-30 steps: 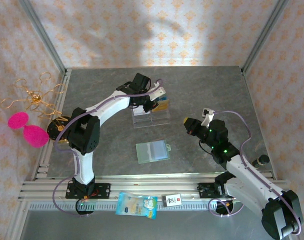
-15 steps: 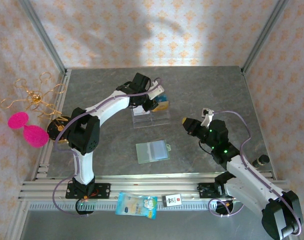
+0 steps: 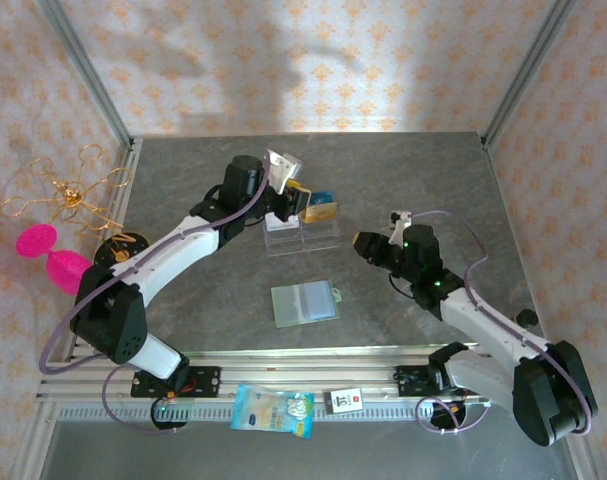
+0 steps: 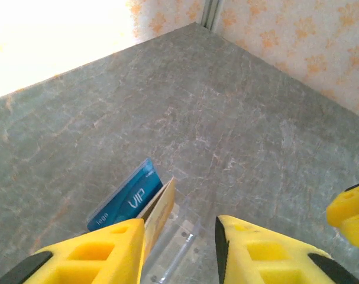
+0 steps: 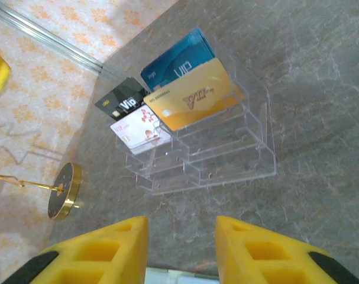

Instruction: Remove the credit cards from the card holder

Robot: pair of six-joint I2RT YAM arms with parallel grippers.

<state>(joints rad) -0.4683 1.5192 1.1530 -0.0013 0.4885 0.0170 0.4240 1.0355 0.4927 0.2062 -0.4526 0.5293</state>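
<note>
The sage-green card holder (image 3: pixel 303 302) lies flat on the table, apart from both grippers; its edge shows at the bottom of the right wrist view (image 5: pixel 179 276). A gold credit card (image 5: pixel 194 100) and a whitish one (image 5: pixel 138 131) stand in a clear acrylic rack (image 5: pixel 226 160). My left gripper (image 3: pixel 298 203) hangs over the rack, open and holding nothing (image 4: pixel 180 248); the gold card (image 4: pixel 158 210) stands close beside its left finger. My right gripper (image 3: pixel 366 245) is to the right of the rack, open with nothing between its fingers (image 5: pixel 182 248).
A bright blue card (image 5: pixel 179 59) and a black card (image 5: pixel 123 102) also stand in the rack. A gold wire stand with a round base (image 5: pixel 64 190) and pink shapes (image 3: pixel 53 255) sit at the left edge. Packets (image 3: pixel 273 410) lie on the front rail.
Both grippers have opened. The left arm has let go of the blue card, which now stands in the rack, and has swung its elbow leftward. The right gripper edged toward the rack.
</note>
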